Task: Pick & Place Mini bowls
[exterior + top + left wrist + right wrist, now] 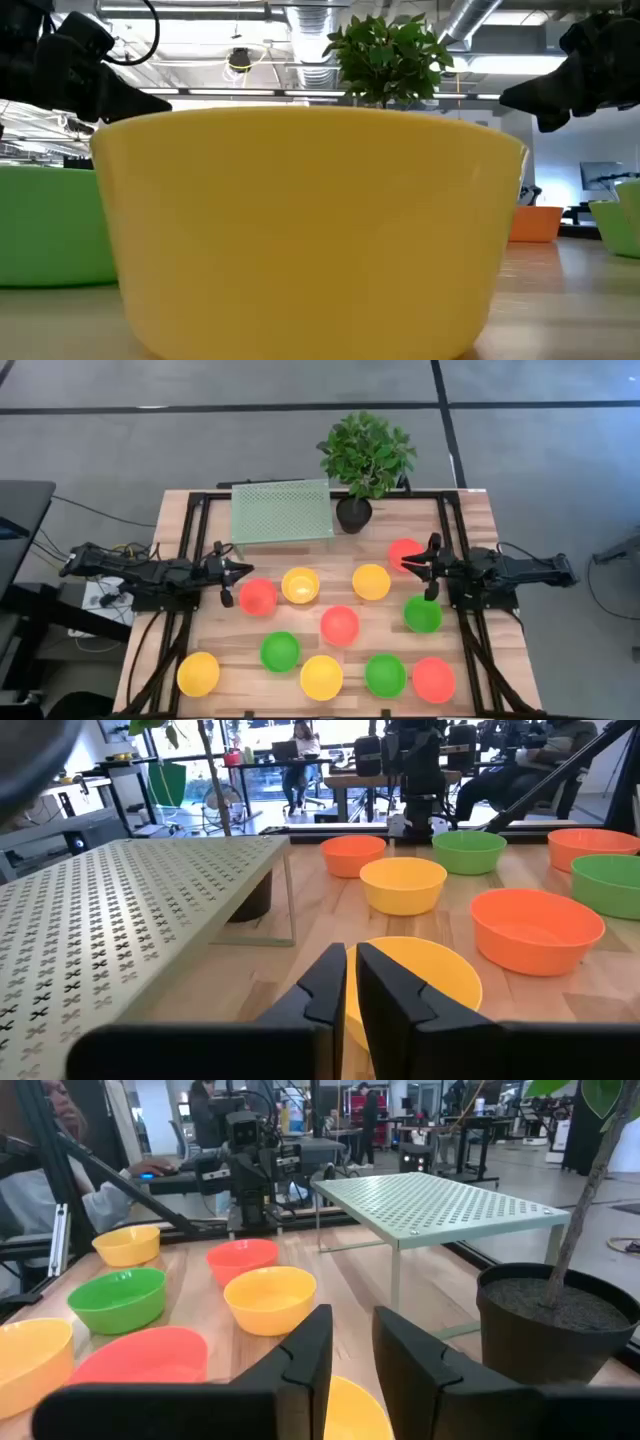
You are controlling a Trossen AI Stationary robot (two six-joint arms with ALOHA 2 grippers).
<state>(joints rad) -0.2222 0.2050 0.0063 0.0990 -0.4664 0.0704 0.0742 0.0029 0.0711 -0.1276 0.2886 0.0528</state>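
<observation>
Several mini bowls in red, yellow and green sit rim up across the wooden table point(470, 510). My left gripper point(240, 570) hangs above the table at the left, pointing right, fingers shut, between the green mesh rack point(282, 510) and a red bowl point(258, 597). A yellow bowl point(425, 975) lies just ahead of it. My right gripper point(412, 565) hangs at the right, pointing left, over the near rim of a red bowl point(403, 552). It is open with nothing between its fingers point(310, 1355). A yellow bowl point(352, 1410) shows below them.
A black pot point(353, 515) holding a green plant point(366, 452) stands at the far middle beside the rack. In the low view one yellow bowl point(300, 230) fills most of the picture. People sit at desks beyond the table.
</observation>
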